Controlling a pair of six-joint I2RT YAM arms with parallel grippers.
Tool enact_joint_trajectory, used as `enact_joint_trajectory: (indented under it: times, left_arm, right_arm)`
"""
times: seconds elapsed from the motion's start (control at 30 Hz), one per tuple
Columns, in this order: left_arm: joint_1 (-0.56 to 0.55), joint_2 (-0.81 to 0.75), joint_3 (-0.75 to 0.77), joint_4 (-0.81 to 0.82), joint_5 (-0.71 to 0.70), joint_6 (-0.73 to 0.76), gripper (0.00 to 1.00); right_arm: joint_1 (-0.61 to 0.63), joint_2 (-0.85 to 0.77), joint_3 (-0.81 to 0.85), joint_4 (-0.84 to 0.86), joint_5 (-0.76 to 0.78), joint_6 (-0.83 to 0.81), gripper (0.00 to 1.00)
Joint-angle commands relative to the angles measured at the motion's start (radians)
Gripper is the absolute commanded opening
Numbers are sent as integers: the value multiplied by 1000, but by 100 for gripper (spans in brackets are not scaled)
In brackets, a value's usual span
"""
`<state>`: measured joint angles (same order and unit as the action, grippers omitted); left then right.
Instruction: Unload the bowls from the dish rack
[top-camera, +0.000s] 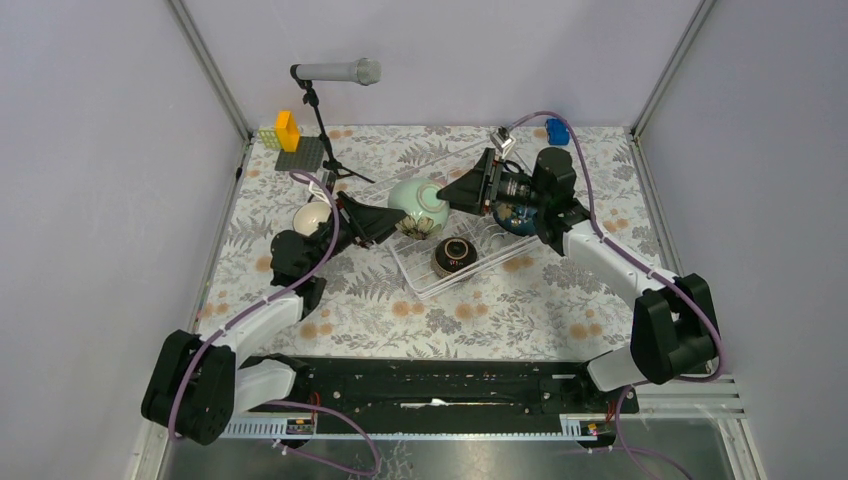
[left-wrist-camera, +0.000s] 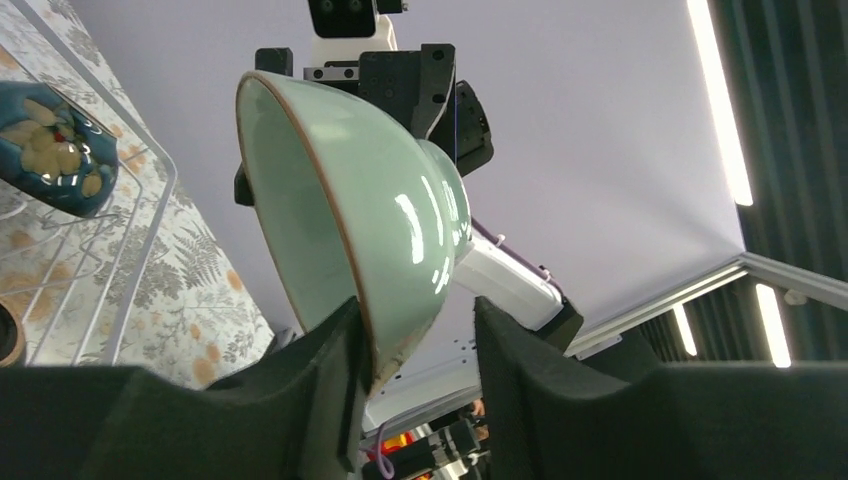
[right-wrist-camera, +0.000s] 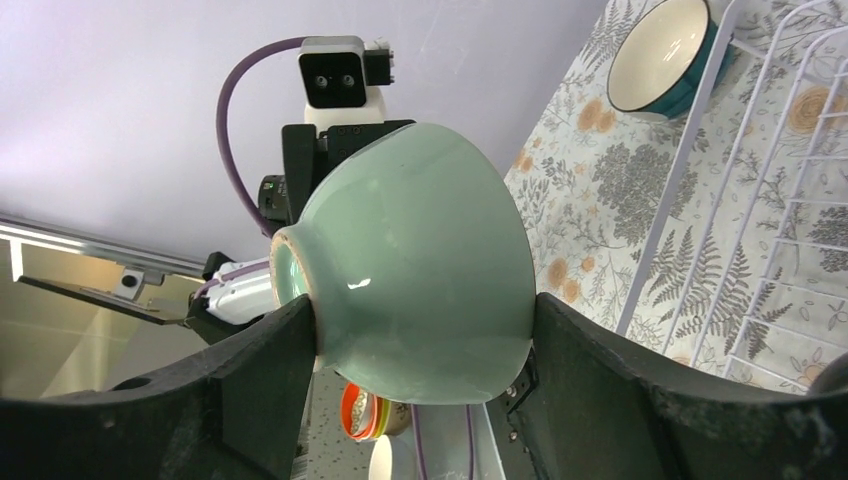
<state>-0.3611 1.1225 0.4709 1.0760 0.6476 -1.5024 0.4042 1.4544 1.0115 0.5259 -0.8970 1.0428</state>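
The mint green bowl (top-camera: 418, 205) hangs tilted in the air above the dish rack (top-camera: 440, 275), between both grippers. My right gripper (right-wrist-camera: 422, 305) is shut on it, one finger at its foot and one at its rim (right-wrist-camera: 420, 270). My left gripper (left-wrist-camera: 418, 310) stands open around the bowl's rim (left-wrist-camera: 330, 200): one finger touches the inside, the other is apart from the outer wall. In the rack sit the dark brown bowl (top-camera: 453, 256) and the dark teal and gold bowl (top-camera: 515, 215), which also shows in the left wrist view (left-wrist-camera: 50, 150). The teal bowl with white inside (top-camera: 313, 215) sits on the table left of the rack.
A microphone on a stand (top-camera: 335, 72) and a grey baseplate with yellow bricks (top-camera: 300, 152) are at the back left. A blue brick (top-camera: 557, 130) lies at the back right. The floral cloth (top-camera: 520, 300) covers the table. The pink and zigzag bowls are out of view.
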Motion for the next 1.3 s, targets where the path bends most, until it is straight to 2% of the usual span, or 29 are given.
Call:
enact_joint_trajectory:
  times: [0.0,0.17,0.3,0.37,0.47,0.6,0.73,0.87,1.1,1.27]
  left_arm:
    - [-20,12,34,203,1,-60,42]
    - [-20,-3,42,199,-15,-50,21]
    - [-21,-22,55,144,-12,-21,5]
    - [-21,-38,60,99,-7,6,0]
    - [-21,-78,66,-40,-11,76,0]
    - [-21,-166,106,-390,-71,265,0]
    - [-21,-255,193,-828,-252,509,0]
    - [-20,-308,247,-1129,-418,638,0]
    - [-20,-361,261,-1392,-705,702,0]
    - [-21,-292,302,-1532,-871,663,0]
  right_arm:
    - [13,3,0,103,-22,24,71]
    - [13,6,-2,86,-16,6,81]
    - [13,9,-10,81,-7,-4,97]
    - [13,5,-16,67,1,-17,100]
    - [13,-5,-13,16,23,-64,100]
    - [12,-24,14,-130,81,-161,100]
    - [13,-47,58,-325,191,-286,100]
    - [13,-68,72,-430,275,-350,100]
    - [13,-79,69,-488,327,-397,100]
    - [13,-78,70,-511,345,-412,100]
